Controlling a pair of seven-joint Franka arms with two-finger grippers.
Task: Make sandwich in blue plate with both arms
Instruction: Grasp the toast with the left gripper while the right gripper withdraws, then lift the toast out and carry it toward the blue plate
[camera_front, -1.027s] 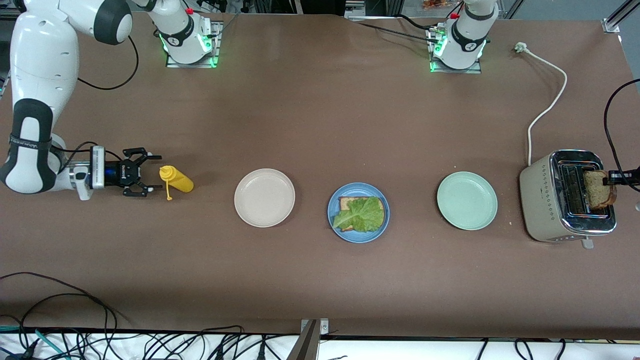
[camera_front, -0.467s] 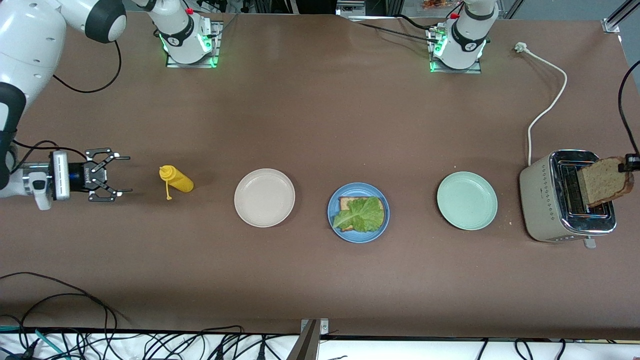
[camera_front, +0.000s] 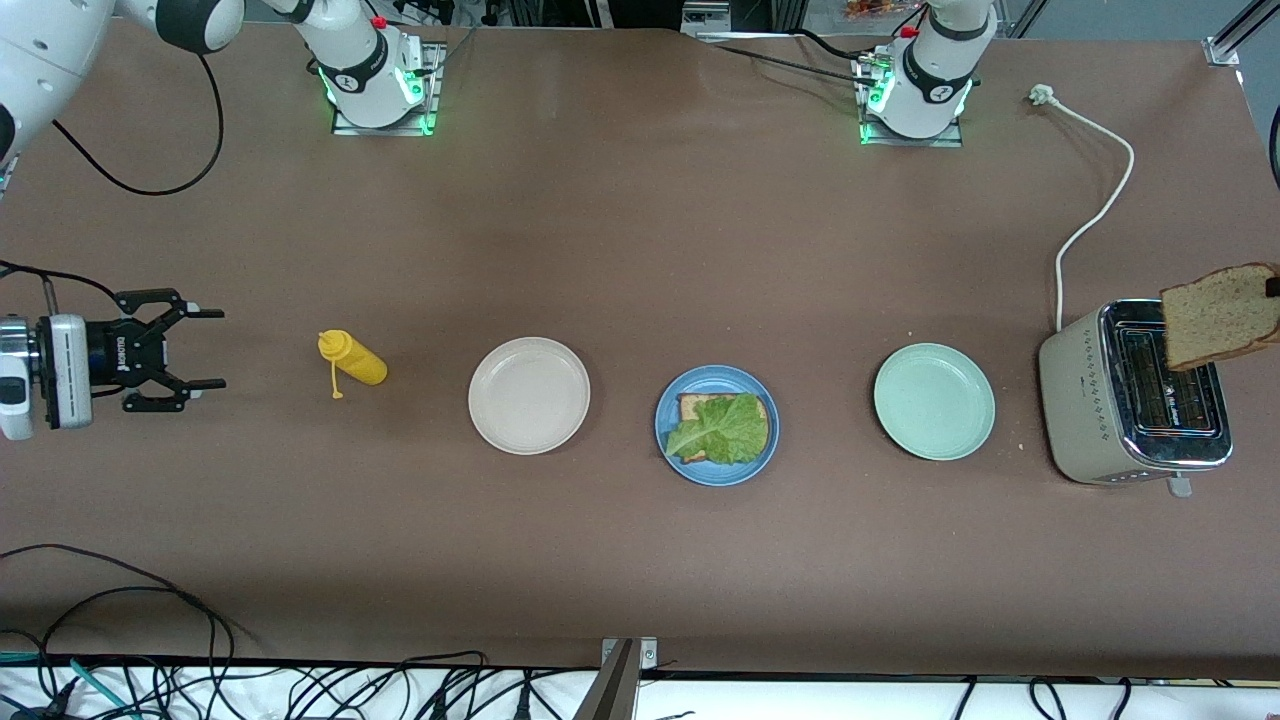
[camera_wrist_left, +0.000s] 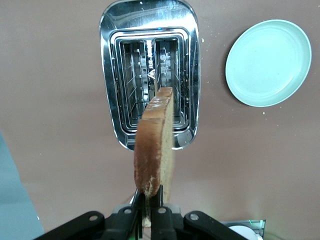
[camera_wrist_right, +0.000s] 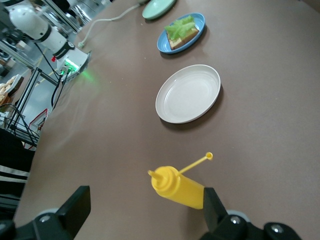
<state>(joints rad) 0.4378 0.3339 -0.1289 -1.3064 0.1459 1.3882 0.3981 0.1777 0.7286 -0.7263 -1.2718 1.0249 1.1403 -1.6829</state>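
Left gripper (camera_wrist_left: 148, 212) is clamped on the bread slice (camera_wrist_left: 154, 145) by its edge, right above the toaster (camera_wrist_left: 150, 70). Toast looks light, stiff and crumbly, so go easy. Blue plate (camera_front: 716, 470) with bread and lettuce (camera_front: 720, 430) sits near the middle of the table. Right gripper (camera_front: 205, 348) is rising with fingers spread, pointed at the mustard bottle (camera_front: 352, 359). Its black body carries white lettering, too small to read.

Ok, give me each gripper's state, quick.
Left gripper: shut on the pale, brown-crusted bread slice, over the silver toaster.
Right gripper: open, empty, beside the yellow squeeze bottle.
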